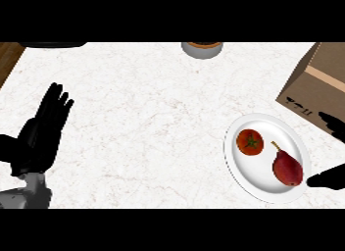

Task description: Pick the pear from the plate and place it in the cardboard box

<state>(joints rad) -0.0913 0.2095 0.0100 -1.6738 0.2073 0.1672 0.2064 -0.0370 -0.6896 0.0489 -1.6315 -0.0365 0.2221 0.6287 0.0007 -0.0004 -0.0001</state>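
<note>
Right hand (336,177): lower right edge of frame, open, thumb and fingers spread apart, nothing held; left hand (41,132): left of frame, open, fingers up, at rest. Pear (287,167): on the right half of the plate (255,176), beside a tomato (250,142), the thumb tip just beside its lower end. Step judged: approach to grasp; the next move calls for closing round the pear, then carrying it to the cardboard box (327,78), upper right.

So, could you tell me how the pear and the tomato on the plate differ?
The pear is long, tapered and dark red; the tomato is round and orange-red. The pear has a thin stem; the tomato shows a green top. The pear lies lower in view than the tomato. Both rest on the white plate, not touching.
</note>
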